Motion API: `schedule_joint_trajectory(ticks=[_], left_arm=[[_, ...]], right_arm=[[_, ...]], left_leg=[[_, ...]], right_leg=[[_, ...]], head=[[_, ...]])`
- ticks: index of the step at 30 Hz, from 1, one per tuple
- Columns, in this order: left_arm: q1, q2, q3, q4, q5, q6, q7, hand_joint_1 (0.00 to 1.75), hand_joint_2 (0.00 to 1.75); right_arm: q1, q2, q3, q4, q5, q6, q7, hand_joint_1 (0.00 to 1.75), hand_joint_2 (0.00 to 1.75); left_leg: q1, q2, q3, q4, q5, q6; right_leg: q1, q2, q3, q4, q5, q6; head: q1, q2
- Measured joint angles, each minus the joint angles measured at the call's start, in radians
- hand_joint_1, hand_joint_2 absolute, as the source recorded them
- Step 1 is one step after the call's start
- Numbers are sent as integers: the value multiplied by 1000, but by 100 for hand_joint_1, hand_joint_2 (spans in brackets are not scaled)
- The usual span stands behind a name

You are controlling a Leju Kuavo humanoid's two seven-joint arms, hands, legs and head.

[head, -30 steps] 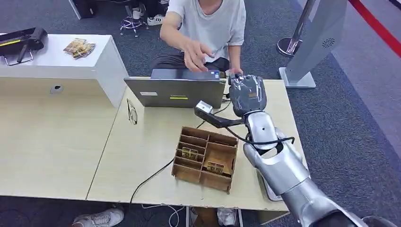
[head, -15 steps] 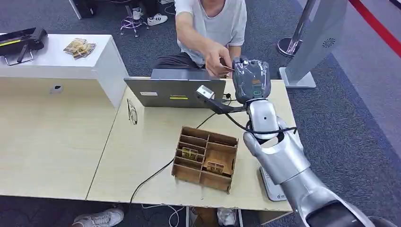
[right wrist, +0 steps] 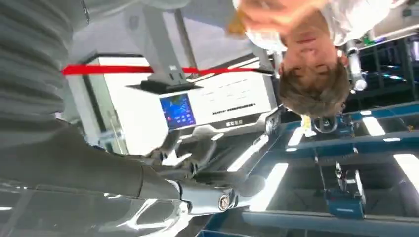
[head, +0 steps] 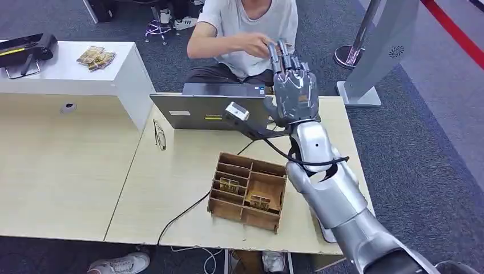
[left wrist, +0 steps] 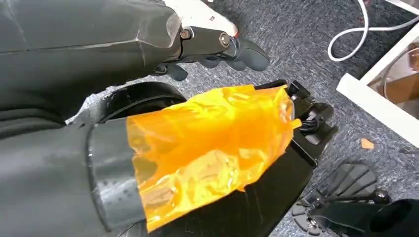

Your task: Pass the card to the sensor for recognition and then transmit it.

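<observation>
The right robot hand (head: 294, 85) is reaching up past the far edge of the counter (head: 171, 188) toward a seated person (head: 251, 25), with its fingers (head: 283, 54) stretched out and spread apart and nothing between them. The right wrist view is showing those fingers (right wrist: 217, 190) extended into open air. The person's hand (head: 258, 43) is lifting just beside the robot's fingertips, closed around something small that is probably the card, though it is too small to tell for sure. The silver right arm (head: 331, 188) is crossing over the near right part of the counter, with a dark cable looping around its wrist. A grey laptop (head: 211, 111) is standing open at the far edge of the counter, its back turned to the robot. A brown wooden organizer box (head: 248, 191) is sitting nearer on the counter, holding a few small yellowish items in its compartments. A black cable (head: 182, 214) is running from near the box off the front edge. The left robot hand (left wrist: 217, 47) is hanging low over grey carpet, and its fingers are extended, only slightly bent; whether it is holding anything cannot be told. A crumpled piece of orange film (left wrist: 212, 148) is sitting close to the left wrist camera.
</observation>
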State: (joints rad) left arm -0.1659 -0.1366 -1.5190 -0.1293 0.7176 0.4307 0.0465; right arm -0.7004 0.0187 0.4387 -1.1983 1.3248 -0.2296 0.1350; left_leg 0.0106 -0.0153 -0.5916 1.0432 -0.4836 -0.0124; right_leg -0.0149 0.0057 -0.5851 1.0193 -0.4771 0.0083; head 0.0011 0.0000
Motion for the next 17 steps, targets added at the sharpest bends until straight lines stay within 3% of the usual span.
schedule_joint_trajectory(ticks=[7, 8, 17], left_arm=[[-1, -3, 0, 0, 18, 5, 15, 0, 0], [0, -3, 0, 0, 21, 9, 15, 0, 0], [2, -3, 0, 0, 60, 30, 12, 0, 0]], right_arm=[[73, 8, 5, -89, -97, -28, -44, 0, 175], [84, 9, 6, -103, -116, -29, -57, 0, 0], [228, 14, 26, -291, -354, -50, -158, 0, 0]], left_leg=[[0, 0, 0, 0, 0, 0], [0, 0, 0, 0, 0, 0], [0, 0, 0, 0, 0, 0]], right_leg=[[0, 0, 0, 0, 0, 0], [0, 0, 0, 0, 0, 0], [0, 0, 0, 0, 0, 0]], head=[[0, 0], [0, 0], [0, 0]])
